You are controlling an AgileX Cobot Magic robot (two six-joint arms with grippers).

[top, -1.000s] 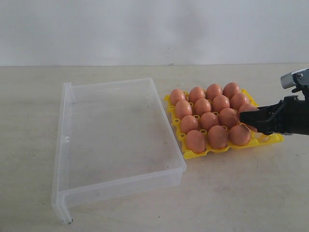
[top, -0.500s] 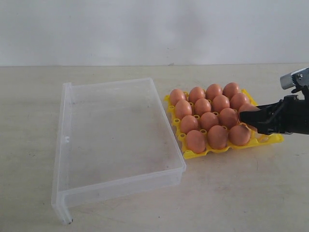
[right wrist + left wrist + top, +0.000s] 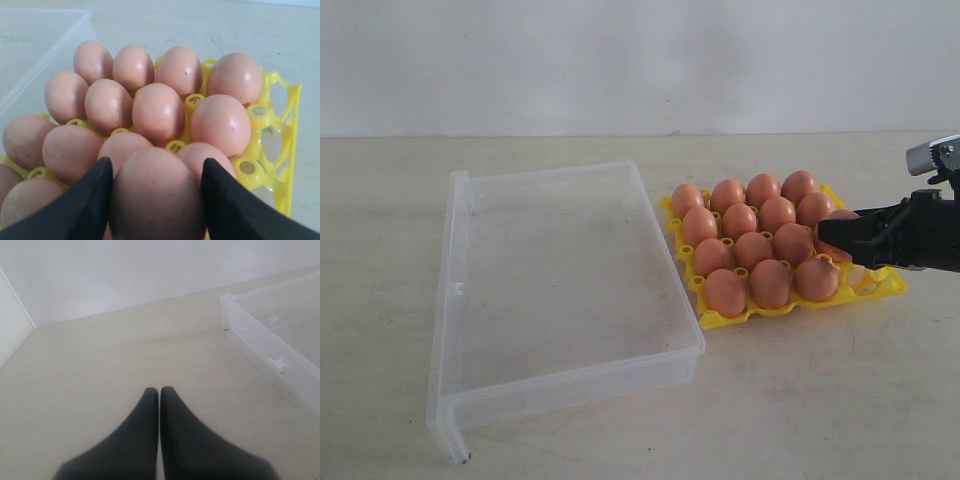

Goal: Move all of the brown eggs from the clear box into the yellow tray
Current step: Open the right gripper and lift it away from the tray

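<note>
Several brown eggs [image 3: 753, 248] fill the yellow tray [image 3: 760, 316] to the right of the clear box [image 3: 570, 385], which holds no eggs. My right gripper [image 3: 825, 238] hovers over the tray's right side, shut on one brown egg [image 3: 157, 195] with a black finger against each flank. In the right wrist view the seated eggs [image 3: 159, 112] lie beyond it, and bare yellow cups [image 3: 272, 145] show along one edge of the tray [image 3: 287, 115]. My left gripper [image 3: 159, 390] is shut with nothing in it, above bare table beside a corner of the clear box [image 3: 260, 335]; the exterior view does not show it.
A pale beige table [image 3: 820, 400] carries everything, with a white wall [image 3: 640, 60] behind. The clear box has low walls and a small clasp [image 3: 279, 363] on its side. The box and the tray sit close together.
My right gripper has risen slightly and drifted a little to the right, still gripping the egg. The eggs in the tray and the box have not moved.
</note>
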